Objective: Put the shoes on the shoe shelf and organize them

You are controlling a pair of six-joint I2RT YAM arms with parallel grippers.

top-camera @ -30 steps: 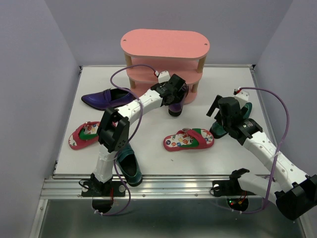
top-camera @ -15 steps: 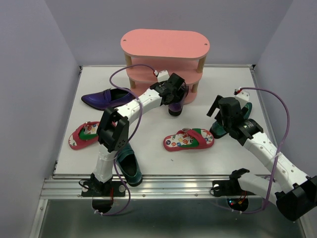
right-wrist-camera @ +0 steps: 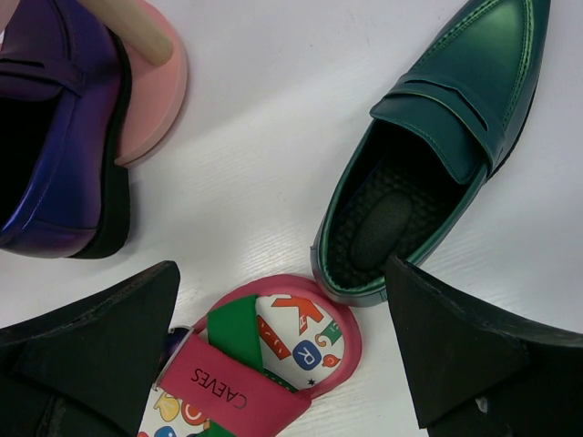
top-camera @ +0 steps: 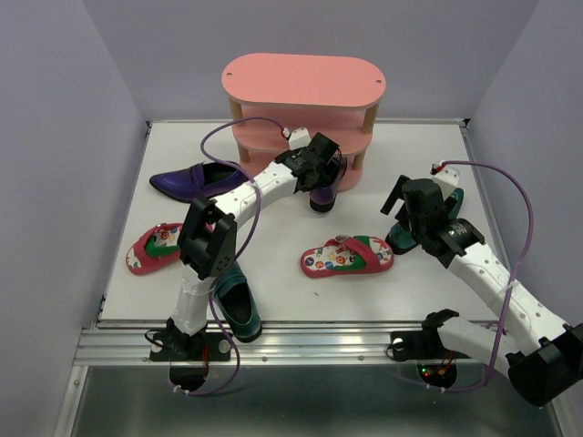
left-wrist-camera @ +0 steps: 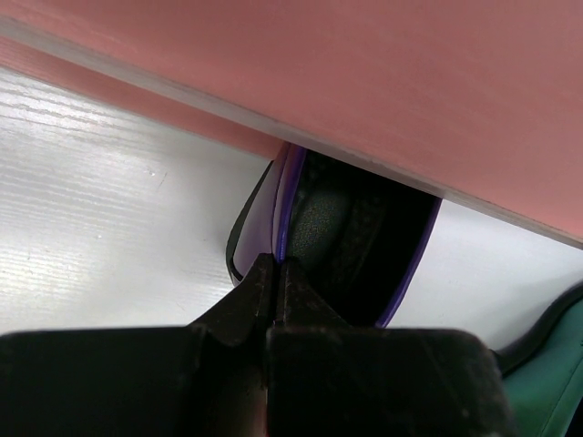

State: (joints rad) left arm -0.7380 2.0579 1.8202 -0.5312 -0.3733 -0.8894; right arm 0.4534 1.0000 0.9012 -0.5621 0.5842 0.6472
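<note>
No visible change from a second ago, both arms parked as they were. Left gripper (left-wrist-camera: pixel 273 278) is pinched tight on the thin heel rim of a glossy purple loafer (left-wrist-camera: pixel 351 228). That shoe's toe is tucked under the lower boards of the shoe shelf (top-camera: pixel 305 82), centre-top of the overhead view: pink oval boards, pale round posts. Right gripper (right-wrist-camera: pixel 282 273) hangs with its blunt black fingers (right-wrist-camera: pixel 100 337) spread wide, nothing between them. It hovers over the white table (top-camera: pixel 410 146), between a glossy green loafer (right-wrist-camera: pixel 446 127) with a dark textured insole, upper right of the wrist view, and a red flip-flop (right-wrist-camera: pixel 264 364) with a printed insole at the bottom. Second purple loafer (top-camera: pixel 196 180) lies left of the shelf, second flip-flop (top-camera: pixel 155 248) below it, second green loafer (top-camera: pixel 239 308) lower left by the arm base.
</note>
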